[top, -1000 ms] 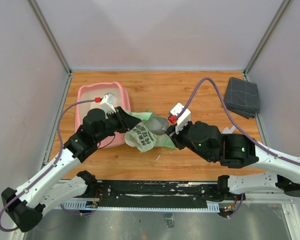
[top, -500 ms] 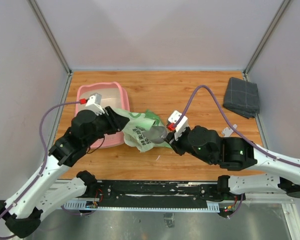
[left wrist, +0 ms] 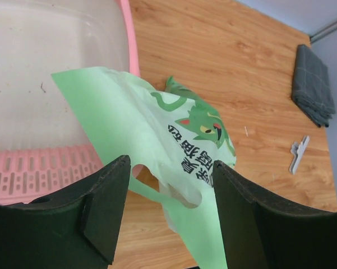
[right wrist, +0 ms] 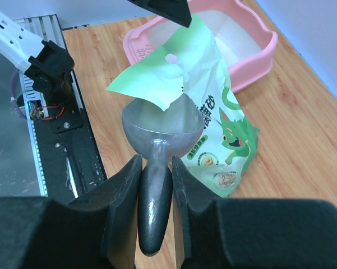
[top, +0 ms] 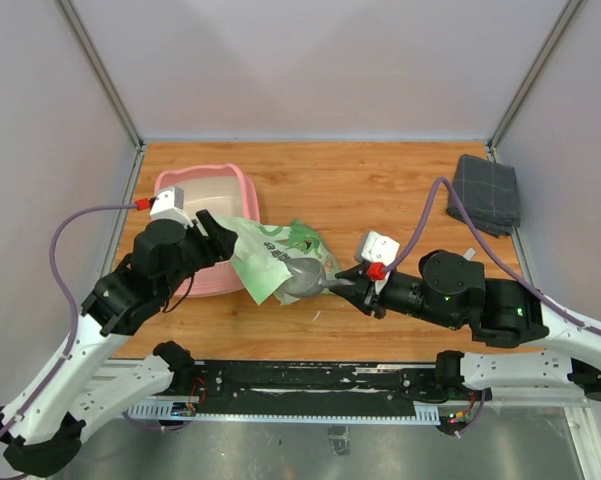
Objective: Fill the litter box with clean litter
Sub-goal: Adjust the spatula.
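Expect loose, grainy, free-running stuff in the clean litter: light by the scoopful, quick to spill, impossible to pinch, so best carried in the grey metal scoop or tipped from the light green bag. Cannot see a single granule anywhere (scoop bowl looks empty, and any litter presumably sits hidden inside the soft, crinkly bag). Find the litter box at the upper left of the top view, stiff pink plastic, cream floor bare, just behind the bag's raised edge. Note the left gripper at the bottom of its wrist view, jaws standing wide, bag flap between them but seemingly pinched by neither. Note the right gripper closed tight on the scoop's handle, bowl against the bag's mouth at centre frame, short of the box.
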Available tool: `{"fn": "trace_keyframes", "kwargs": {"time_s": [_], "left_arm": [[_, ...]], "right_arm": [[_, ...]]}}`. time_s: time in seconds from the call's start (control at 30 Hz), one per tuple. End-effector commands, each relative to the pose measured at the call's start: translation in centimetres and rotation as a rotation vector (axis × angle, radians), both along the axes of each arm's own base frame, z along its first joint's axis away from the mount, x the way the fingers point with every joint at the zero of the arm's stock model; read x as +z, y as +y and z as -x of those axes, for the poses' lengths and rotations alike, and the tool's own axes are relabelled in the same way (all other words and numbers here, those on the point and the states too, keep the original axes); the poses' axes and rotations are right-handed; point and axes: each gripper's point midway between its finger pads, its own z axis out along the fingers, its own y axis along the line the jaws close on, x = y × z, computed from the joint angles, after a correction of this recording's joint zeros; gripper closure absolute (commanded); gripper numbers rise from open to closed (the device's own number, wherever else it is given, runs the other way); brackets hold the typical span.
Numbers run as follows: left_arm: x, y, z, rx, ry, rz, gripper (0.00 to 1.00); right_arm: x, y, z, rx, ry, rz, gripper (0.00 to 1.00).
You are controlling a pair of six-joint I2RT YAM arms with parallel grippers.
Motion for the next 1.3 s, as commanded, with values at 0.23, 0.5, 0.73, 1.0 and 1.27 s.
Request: {"fn": "trace_keyframes", "kwargs": {"time_s": [0.23, 0.5, 0.73, 1.0, 1.27], "left_arm": [[7.0, -5.9, 3.9, -0.339, -0.117, 0.344, 0.4], [9.6, -7.9, 6.5, -0.445, -0.143, 0.785, 0.33], [10.1, -8.8, 5.4, -0.448, -0.135, 0.76, 0.28], [14.3, -9.1, 5.0, -0.491, -0.276, 0.876, 0.27], [13.2, -9.1, 3.0, -0.412, -0.282, 0.913, 0.27]], "right_arm": [[3.6, 0.5, -2.9, -0.069, -0.304, -0.053, 0.99], [7.9, 0.7, -2.8, -0.041, -0.612, -0.205, 0.99], [11.8, -0.9, -3.1, -0.1, -0.742, -0.22, 0.99], [12.1, -0.4, -1.8, -0.011, -0.718, -0.218, 0.99], [9.4, 1.9, -0.7, 0.068, -0.65, -0.25, 0.99]]}}
